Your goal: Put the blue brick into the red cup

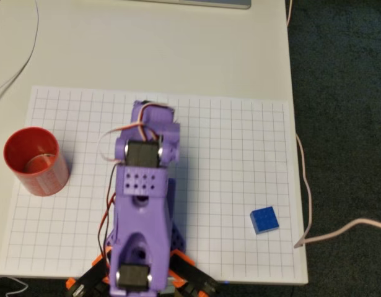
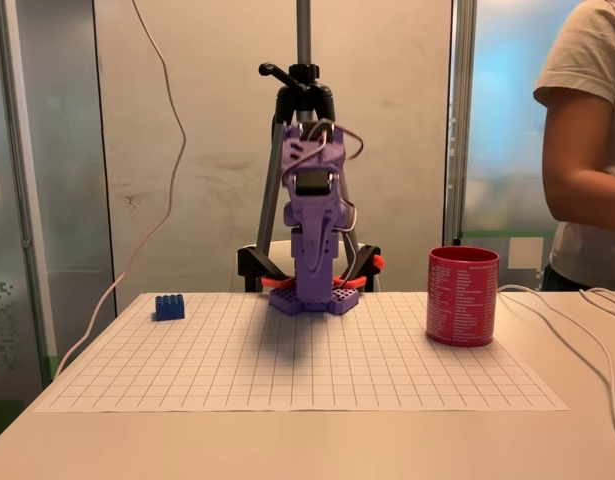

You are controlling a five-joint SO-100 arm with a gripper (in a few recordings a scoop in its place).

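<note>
The blue brick (image 1: 264,219) lies on the grid sheet near its front right corner in the overhead view; in the fixed view the brick (image 2: 169,307) is at the far left. The red cup (image 1: 35,161) stands upright at the sheet's left edge, and the cup (image 2: 463,296) is on the right in the fixed view. My purple arm is folded over its base at mid-sheet, with the gripper (image 1: 154,120) (image 2: 315,255) tucked in, far from both brick and cup. The folded arm hides its fingers, and nothing shows in them.
The white grid sheet (image 1: 240,142) covers a pale table whose right edge (image 1: 297,124) drops to dark carpet. Thin cables (image 1: 339,232) trail off the right side. A tripod (image 2: 303,90) stands behind the arm. A person's arm and torso (image 2: 587,150) are at the far right.
</note>
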